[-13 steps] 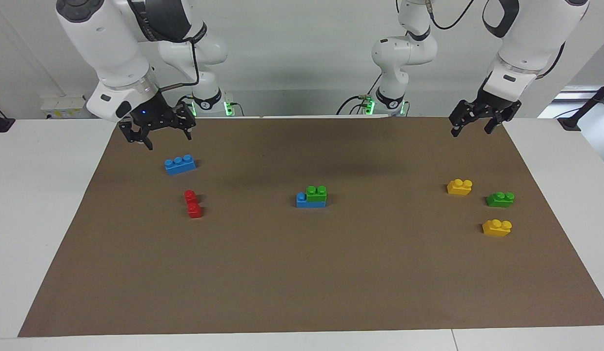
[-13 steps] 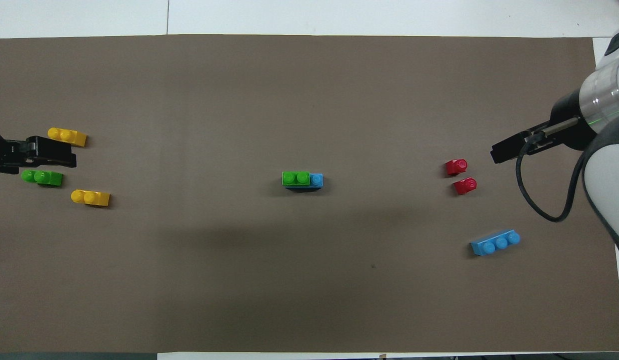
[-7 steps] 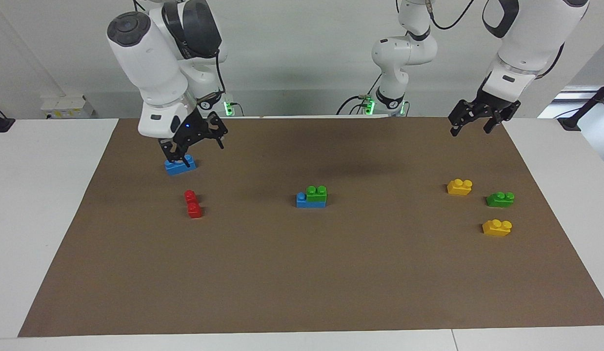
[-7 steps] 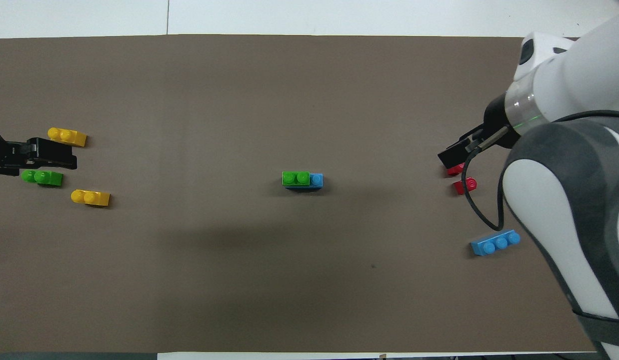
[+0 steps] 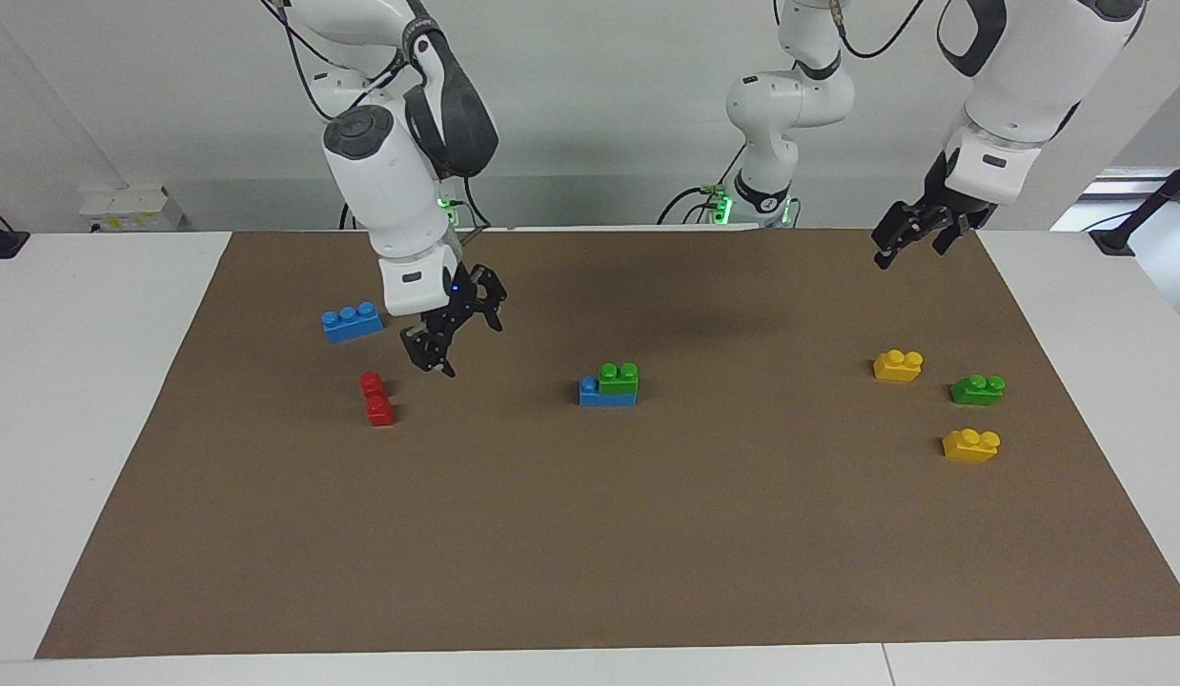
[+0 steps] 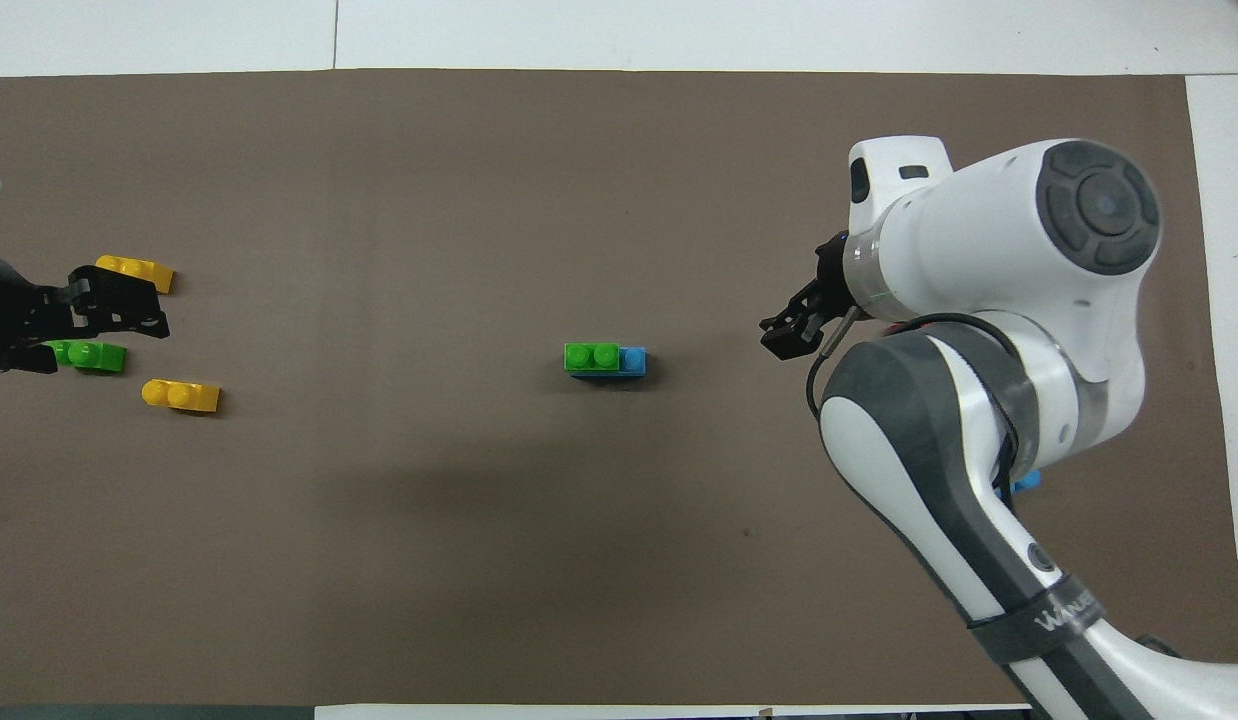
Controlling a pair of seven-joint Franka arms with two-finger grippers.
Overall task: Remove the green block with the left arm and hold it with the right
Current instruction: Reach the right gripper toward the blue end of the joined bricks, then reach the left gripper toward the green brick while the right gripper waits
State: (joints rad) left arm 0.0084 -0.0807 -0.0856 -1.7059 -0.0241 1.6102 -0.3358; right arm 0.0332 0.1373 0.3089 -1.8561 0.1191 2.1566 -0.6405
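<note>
Overhead view showed the brown mat [image 6: 599, 560] covering most of the table, with the right arm [image 6: 979, 330] reaching in over it and hiding the red bricks [image 5: 376, 398] and most of the loose blue brick [image 5: 352, 322], both plain in the facing view. Its right gripper [image 5: 449, 341] hung empty, fingers apart, above the mat beside the red bricks. The left gripper [image 5: 919, 233] waited, fingers apart, over the mat's edge at its own end. Mid-mat, the green block [image 5: 618, 377] sat pressed onto a blue brick [image 5: 600, 393], covering two of its three studs. Light, rigid and slick, it would probably need pinching across its flat sides, while the blue brick was held down.
</note>
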